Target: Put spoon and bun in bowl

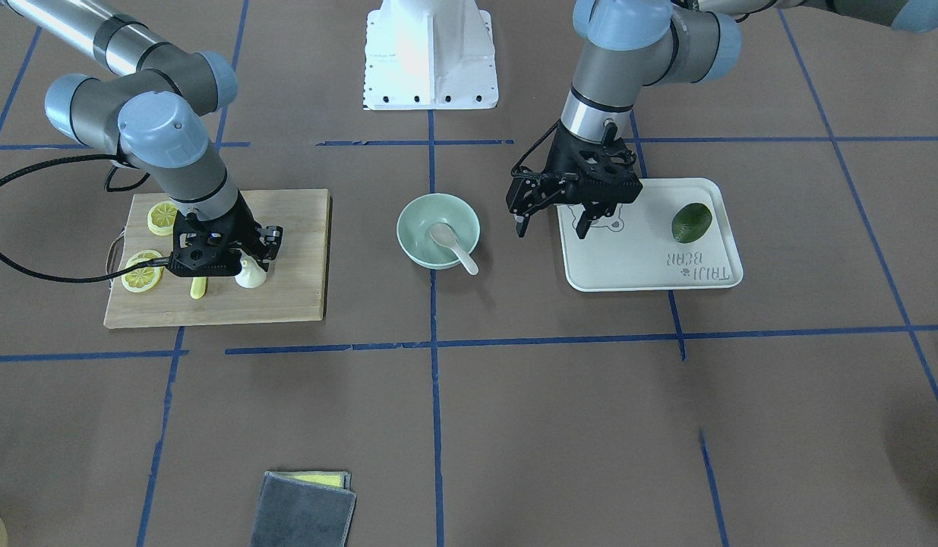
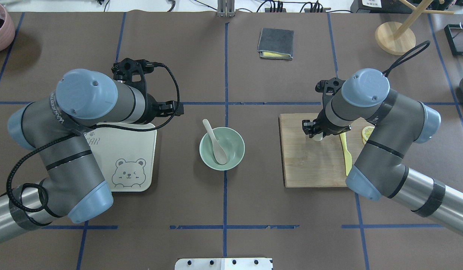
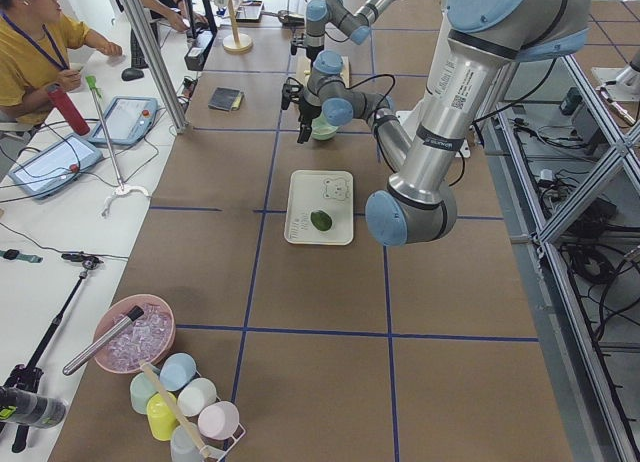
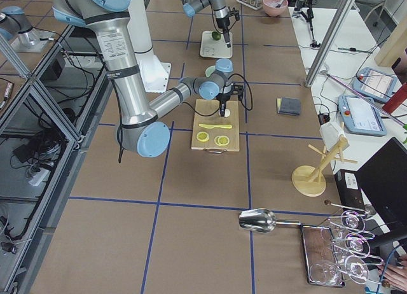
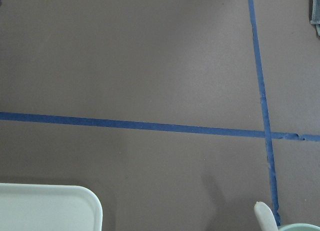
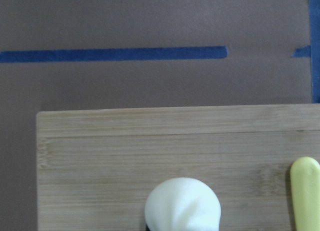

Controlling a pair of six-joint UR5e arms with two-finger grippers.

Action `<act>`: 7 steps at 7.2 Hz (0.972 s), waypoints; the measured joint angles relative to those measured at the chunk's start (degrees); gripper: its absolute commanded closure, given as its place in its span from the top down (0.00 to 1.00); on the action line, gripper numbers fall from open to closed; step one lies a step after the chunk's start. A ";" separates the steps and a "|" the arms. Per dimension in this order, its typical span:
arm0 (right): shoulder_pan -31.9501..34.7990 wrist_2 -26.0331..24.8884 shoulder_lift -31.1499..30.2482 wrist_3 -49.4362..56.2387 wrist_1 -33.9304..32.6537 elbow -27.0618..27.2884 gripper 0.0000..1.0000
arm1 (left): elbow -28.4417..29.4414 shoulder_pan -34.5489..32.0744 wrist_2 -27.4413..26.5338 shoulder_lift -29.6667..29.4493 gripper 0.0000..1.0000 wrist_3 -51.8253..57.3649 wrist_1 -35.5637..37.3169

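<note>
Position of spoon [image 1: 453,247]: inside bowl [image 1: 417,219], scoop on the bottom, handle leaning up over the rim on the operators' side.

Position of bowl: centre of table [image 1: 514,425], on a blue tape line, between cutting board [image 1: 298,251] and tray [image 1: 643,262], apart from both.

Position of bun [image 1: 251,276]: upright on cutting board, outside bowl, directly beneath right gripper [image 1: 244,260].

State of right gripper: low over bun, fingers partly hidden behind the gripper body in the exterior views and out of frame in the wrist view. Jaws part shut; impossible to tell whether they grip bun.

State of left gripper [image 1: 551,226]: fingers spread wide, nothing between them. Hangs across the tray edge nearest bowl, just beside bowl, apart from its rim.

Around bun: yellow plastic knife [image 1: 199,288] just beside it on the side away from bowl, largely covered by the right gripper in the front-facing view. Farther out on the same board, toward the end away from bowl: lemon slices [image 1: 163,218].

On tray: bear print, plus a dark green avocado [image 1: 692,222] toward the end away from bowl.

On the operators' side of table, well apart from bowl and board: folded grey cloth [image 1: 301,513] with a yellow layer beneath.
</note>
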State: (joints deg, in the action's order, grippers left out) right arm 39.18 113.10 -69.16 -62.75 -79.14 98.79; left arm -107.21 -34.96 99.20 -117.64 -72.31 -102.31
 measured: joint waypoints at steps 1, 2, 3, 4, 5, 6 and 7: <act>0.22 0.02 1.61 -0.64 -0.19 0.62 0.41 | -1.21 -0.23 0.04 0.73 1.00 0.10 0.00; -0.08 0.00 3.35 -2.11 -0.27 1.02 0.41 | -3.25 -0.72 0.17 2.33 1.00 0.34 -0.01; -1.20 -0.38 5.46 -4.86 -0.30 1.17 0.41 | -5.09 -1.76 1.02 3.97 1.00 1.05 -0.08; -2.97 -1.50 8.00 -8.11 -0.31 1.04 0.41 | -5.96 -3.18 2.50 5.09 1.00 2.72 -0.13; -5.01 -3.01 10.70 -11.29 -0.31 0.75 0.41 | -6.58 -4.83 3.63 6.18 1.00 5.14 -0.16; -6.62 -4.07 12.99 -13.88 -0.33 0.54 0.43 | -7.05 -6.01 4.17 6.96 1.00 6.96 -0.21; -7.82 -4.81 15.50 -16.13 -0.35 -0.39 0.44 | -7.08 -6.54 4.44 7.16 1.00 7.81 -0.31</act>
State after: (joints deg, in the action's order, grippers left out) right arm 31.36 108.29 -53.65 -78.87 -79.49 98.39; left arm -114.29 -41.49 103.64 -110.49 -64.51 -102.62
